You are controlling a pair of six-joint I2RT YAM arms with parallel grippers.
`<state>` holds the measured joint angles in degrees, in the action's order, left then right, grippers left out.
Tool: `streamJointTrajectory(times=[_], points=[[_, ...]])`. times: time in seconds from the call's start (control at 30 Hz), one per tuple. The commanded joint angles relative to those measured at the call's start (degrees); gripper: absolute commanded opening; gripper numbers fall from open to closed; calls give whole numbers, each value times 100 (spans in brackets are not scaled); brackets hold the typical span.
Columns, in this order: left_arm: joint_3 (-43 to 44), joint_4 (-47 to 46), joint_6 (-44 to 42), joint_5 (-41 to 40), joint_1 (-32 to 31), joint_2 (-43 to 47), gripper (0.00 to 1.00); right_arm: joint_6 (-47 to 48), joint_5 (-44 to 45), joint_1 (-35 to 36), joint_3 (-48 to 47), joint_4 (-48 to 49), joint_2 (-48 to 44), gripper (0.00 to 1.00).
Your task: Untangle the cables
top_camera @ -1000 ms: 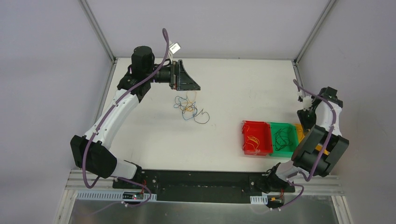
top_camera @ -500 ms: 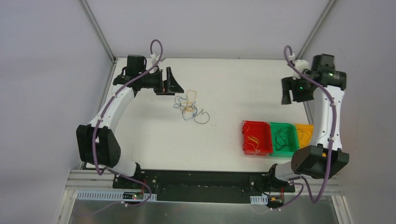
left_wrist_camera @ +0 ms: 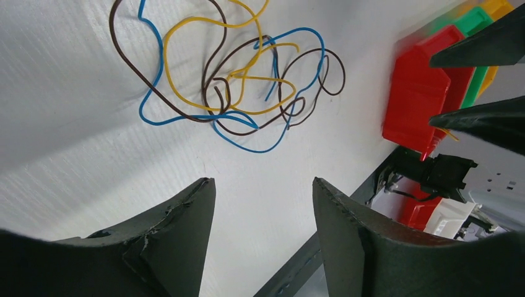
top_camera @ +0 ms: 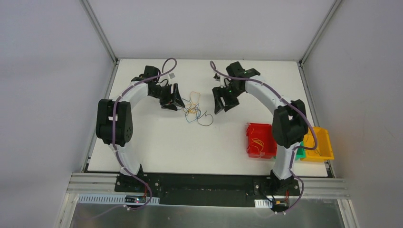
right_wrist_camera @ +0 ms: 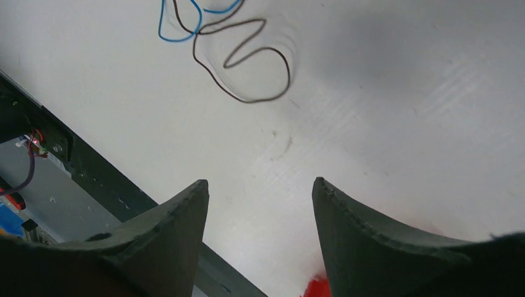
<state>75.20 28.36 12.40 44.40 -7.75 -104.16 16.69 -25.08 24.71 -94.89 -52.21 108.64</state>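
- cables (top_camera: 194, 109) lie tangled on table (top_camera: 157, 142), toward 12 o'clock.
- left tool (top_camera: 173, 99) at their 9 o'clock, right tool (top_camera: 222, 102) at 3 o'clock; both spread, empty.
- Risk: pinching several strands together could tighten the knot or drag the whole clump.
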Motion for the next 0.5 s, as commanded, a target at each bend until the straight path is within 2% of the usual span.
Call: streamJointTrajectory(times=[0.0, 0.13, 0.23, 0.3, 0.47], points=[[199, -92, -99, -146, 72, -188, 60, -804, 34, 470, -37, 1250, 396, 65], [271, -167, -63, -81, 72, -383, 63, -911, 685, 870, -274, 1734, 965, 71], [352, -303, 16, 28, 64, -405, 63, -1016, 936, 976, -522, 1806, 1330, 70], [358, -445, 61, 72, 59, -345, 60, -1051, 1135, 992, -521, 1918, 1470, 65], [195, -1040, 327, 80, 63, -58, 50, -1168, 1172, 994, -229, 2184, 1566, 41]])
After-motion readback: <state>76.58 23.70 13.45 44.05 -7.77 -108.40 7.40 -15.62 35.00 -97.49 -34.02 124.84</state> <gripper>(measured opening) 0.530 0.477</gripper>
